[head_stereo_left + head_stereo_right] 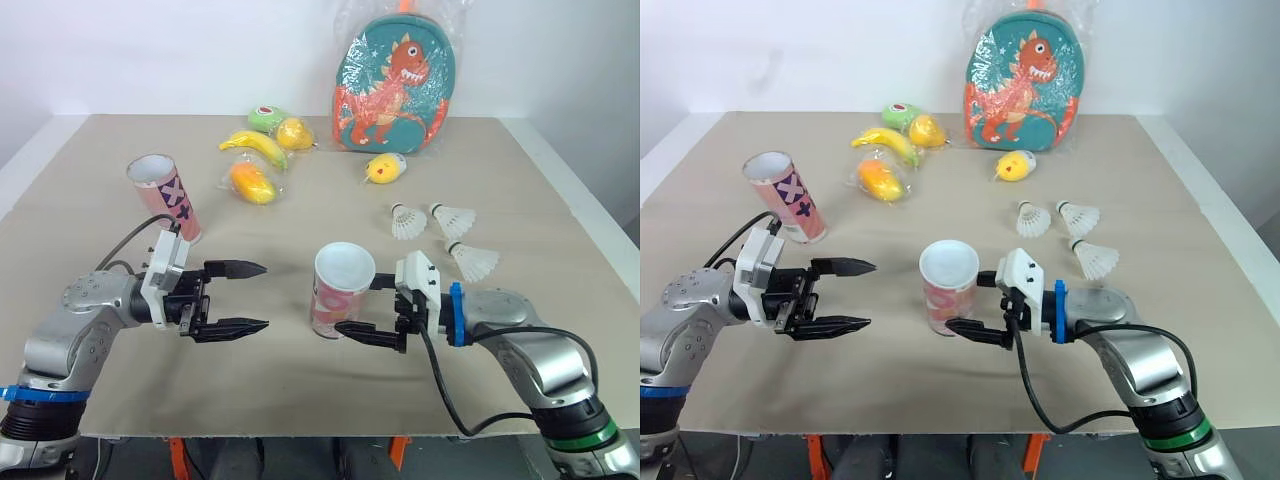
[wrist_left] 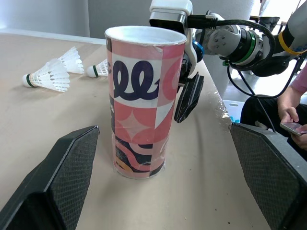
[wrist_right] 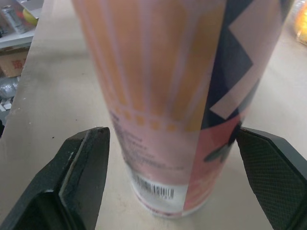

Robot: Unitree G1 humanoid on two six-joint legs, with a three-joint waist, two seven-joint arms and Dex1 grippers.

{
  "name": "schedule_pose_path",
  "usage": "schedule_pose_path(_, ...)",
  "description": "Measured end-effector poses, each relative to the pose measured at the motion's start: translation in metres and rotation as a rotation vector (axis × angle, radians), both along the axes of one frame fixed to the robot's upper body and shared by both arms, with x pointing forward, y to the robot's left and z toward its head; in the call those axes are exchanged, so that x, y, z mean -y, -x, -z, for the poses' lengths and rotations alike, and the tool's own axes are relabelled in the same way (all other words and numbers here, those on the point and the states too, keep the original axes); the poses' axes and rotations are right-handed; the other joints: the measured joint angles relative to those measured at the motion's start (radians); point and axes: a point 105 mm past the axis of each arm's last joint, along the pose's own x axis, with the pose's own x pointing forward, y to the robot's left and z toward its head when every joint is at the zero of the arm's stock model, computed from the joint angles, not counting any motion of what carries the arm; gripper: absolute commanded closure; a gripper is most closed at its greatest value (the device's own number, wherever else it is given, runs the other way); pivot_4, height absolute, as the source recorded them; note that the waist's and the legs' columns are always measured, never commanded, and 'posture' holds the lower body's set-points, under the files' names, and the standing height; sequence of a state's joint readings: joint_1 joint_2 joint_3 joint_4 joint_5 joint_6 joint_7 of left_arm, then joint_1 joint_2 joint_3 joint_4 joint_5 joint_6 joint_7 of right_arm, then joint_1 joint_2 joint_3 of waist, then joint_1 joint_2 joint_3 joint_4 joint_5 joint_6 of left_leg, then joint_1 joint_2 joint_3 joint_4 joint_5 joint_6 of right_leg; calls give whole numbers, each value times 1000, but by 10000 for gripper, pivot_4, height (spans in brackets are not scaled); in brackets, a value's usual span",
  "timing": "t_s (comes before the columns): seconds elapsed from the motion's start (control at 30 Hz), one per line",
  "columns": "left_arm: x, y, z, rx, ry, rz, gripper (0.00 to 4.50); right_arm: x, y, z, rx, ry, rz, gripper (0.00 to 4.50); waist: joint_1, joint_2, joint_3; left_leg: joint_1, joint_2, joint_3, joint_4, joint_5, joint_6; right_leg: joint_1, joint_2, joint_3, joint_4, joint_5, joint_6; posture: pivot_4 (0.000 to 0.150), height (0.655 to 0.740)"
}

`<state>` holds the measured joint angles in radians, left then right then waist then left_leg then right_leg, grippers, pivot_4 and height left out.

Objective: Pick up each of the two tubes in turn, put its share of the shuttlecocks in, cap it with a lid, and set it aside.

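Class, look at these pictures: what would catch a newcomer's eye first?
An upright pink patterned cardboard tube stands capped at the centre of the table, within the open right gripper, with the open left gripper facing it. Behind, a teal dinosaur backpack in clear plastic stands at the far edge.

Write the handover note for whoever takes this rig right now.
Left gripper: open, empty, to the left of the upright tube and apart from it.
Right gripper: open, one finger on either side of that tube, not yet closed.
Second tube: tilted, far left. Three shuttlecocks lie loose on the table, right side.
Done: upright tube capped; second tube still uncapped.
Left: grasp and set aside the capped tube, then grasp, fill, cap and set aside the second.
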<state>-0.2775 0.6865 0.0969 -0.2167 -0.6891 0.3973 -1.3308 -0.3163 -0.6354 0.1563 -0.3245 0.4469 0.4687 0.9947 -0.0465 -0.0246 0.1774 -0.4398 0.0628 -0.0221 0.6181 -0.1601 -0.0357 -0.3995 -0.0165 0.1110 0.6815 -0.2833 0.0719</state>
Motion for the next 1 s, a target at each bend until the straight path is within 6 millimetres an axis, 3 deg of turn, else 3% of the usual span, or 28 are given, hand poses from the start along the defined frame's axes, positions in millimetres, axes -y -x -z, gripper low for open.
schedule_pose_path(0.3,3,0,0,10,-9,17,0,-17,-8,4,12,-30,-33,757,0,0,0,0,0,0,0,0,0,0,0,0,0,0,0,1500,7347)
schedule_pose_path(0.43,7,-3,-1,31,-10,26,0,-16,-8,4,11,-32,-32,9399,1,0,0,0,0,0,0,0,0,0,0,0,0,0,0,1500,7347)
schedule_pose_path(0.53,15,-7,0,35,1,48,0,-11,-9,2,10,-40,-16,9399,2,0,0,0,0,0,0,0,0,0,0,0,0,0,0,1500,7347)
schedule_pose_path(0.7,36,-20,-4,42,55,59,0,6,-12,-26,57,-123,51,9399,3,-1,1,-1,0,0,1,0,0,0,0,0,0,1,0,1500,7347)
schedule_pose_path(0.8,52,-29,-8,45,85,76,0,29,-16,-58,135,-208,139,9399,3,-2,1,-1,-1,-1,1,0,0,1,0,0,0,1,1,1500,7347)
schedule_pose_path(0.87,66,-34,-10,43,99,87,0,56,-23,-77,200,-242,257,9399,8,-1,1,-1,-2,0,1,0,0,1,-1,0,0,1,1,1500,7347)
schedule_pose_path(1.0,93,-43,-11,29,109,105,0,150,-38,-113,360,-296,673,9399,15,-2,1,-2,-4,0,1,0,0,1,-2,0,-1,4,-2,1500,7347)
